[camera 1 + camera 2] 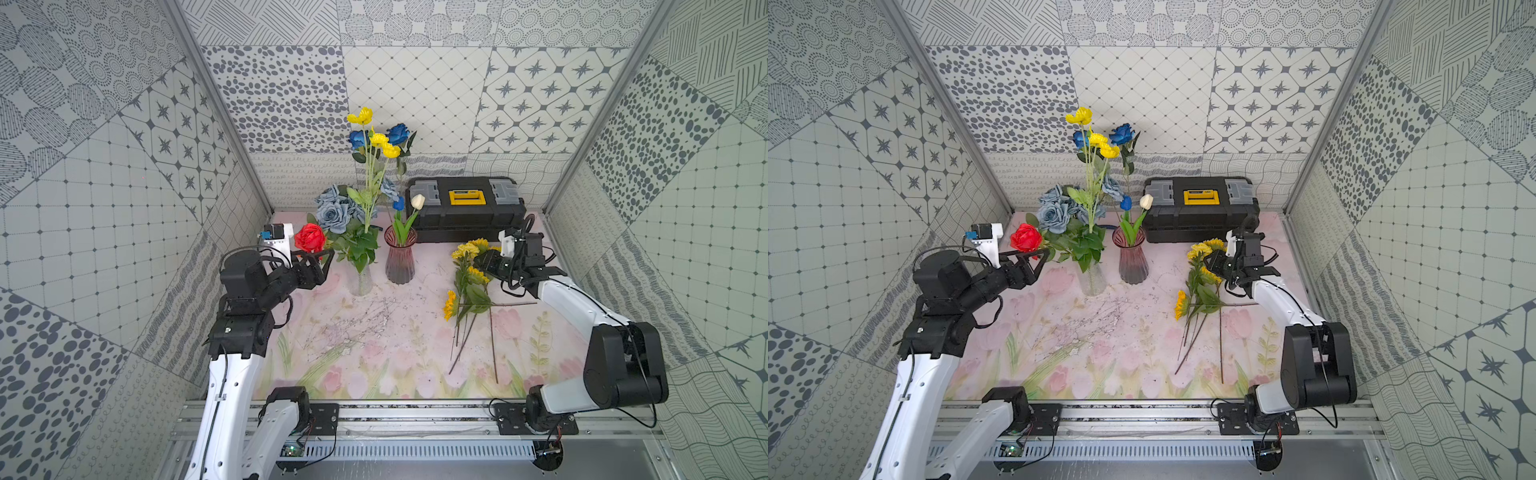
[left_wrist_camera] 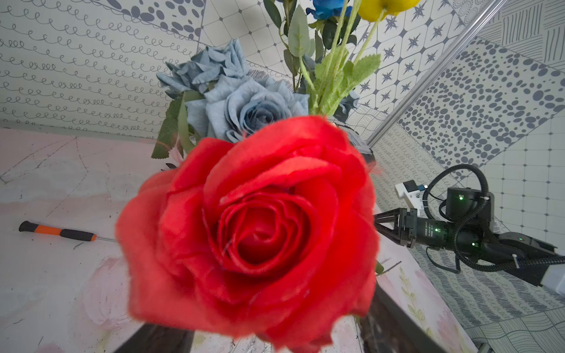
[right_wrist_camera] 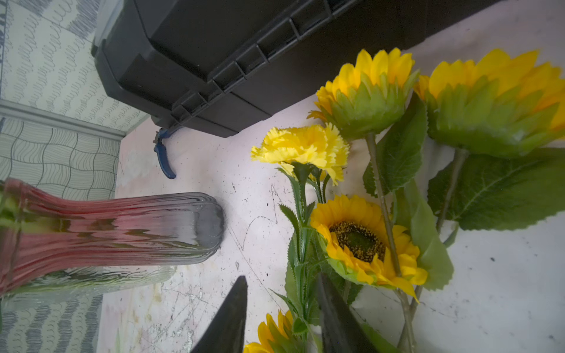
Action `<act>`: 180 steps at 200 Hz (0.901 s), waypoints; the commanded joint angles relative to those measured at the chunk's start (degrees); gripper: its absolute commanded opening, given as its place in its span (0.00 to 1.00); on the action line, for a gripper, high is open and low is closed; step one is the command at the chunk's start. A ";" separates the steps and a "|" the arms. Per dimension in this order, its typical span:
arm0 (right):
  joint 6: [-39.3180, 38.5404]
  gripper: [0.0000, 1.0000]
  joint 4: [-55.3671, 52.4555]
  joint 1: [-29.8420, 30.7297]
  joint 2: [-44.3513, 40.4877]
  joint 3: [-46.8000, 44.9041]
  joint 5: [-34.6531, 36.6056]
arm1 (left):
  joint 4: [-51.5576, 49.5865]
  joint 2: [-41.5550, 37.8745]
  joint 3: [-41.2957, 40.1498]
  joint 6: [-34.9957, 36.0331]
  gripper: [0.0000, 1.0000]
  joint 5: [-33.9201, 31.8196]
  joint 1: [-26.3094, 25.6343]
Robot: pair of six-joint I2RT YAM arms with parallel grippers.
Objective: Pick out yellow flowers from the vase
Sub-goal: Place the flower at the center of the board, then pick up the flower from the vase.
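The yellow flowers [image 1: 467,282] are lying in a loose pile on the table [image 1: 374,357], over on the robot's right side. Their heads are pointing toward the black toolbox [image 1: 465,208] and their stems are trailing toward the front edge. The right wrist view is showing sunflowers [image 3: 357,241] and a frilly yellow carnation [image 3: 302,149] flat on the surface.

And there's more yellow: a tall yellow spray [image 1: 384,143] is standing in the clear vase [image 1: 360,284], rising above the blue roses [image 1: 399,134] and the grey-blue roses [image 1: 332,212].

The right gripper [image 3: 281,278] is hovering low over the pile. Its fingers are standing apart, with a green stem and a sunflower head lying in the gap between them.

The left gripper [image 1: 324,262] is sitting beside the clear vase with its fingers spread wide, clamping nothing. The red rose [image 1: 309,237] is right at its tips and is filling the left wrist view.

The pink vase [image 1: 400,259] is standing just beside the clear one, holding a white tulip [image 1: 417,201].

A screwdriver [image 2: 58,233] is lying on the table behind the flowers.
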 commanded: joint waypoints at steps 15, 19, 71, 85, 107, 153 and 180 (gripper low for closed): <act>-2.91 0.44 -0.62 4.76 -7.33 7.53 2.68 | 2.05 0.04 1.52 0.25 0.79 1.04 0.15; -3.52 0.45 -1.07 5.67 -7.77 8.66 3.04 | 2.04 0.03 1.65 0.19 0.79 0.88 0.15; -6.92 0.48 0.90 16.23 -6.50 20.27 -1.10 | 0.14 -2.00 2.52 -0.39 0.80 -2.16 0.13; -7.30 0.49 4.31 18.57 -5.12 21.29 -3.93 | -0.88 -3.23 3.01 -0.52 0.80 -4.70 0.15; -8.21 0.52 8.67 21.60 -2.03 22.66 -7.69 | -2.99 -5.51 3.36 -0.98 0.81 -13.15 0.16; -9.70 0.56 17.70 27.56 7.68 25.94 -12.01 | -6.65 -8.92 0.91 -0.37 0.82 -30.93 0.16; -11.13 0.56 17.12 30.40 13.76 31.26 -11.98 | -6.32 -11.15 -1.65 0.49 0.82 -32.86 0.20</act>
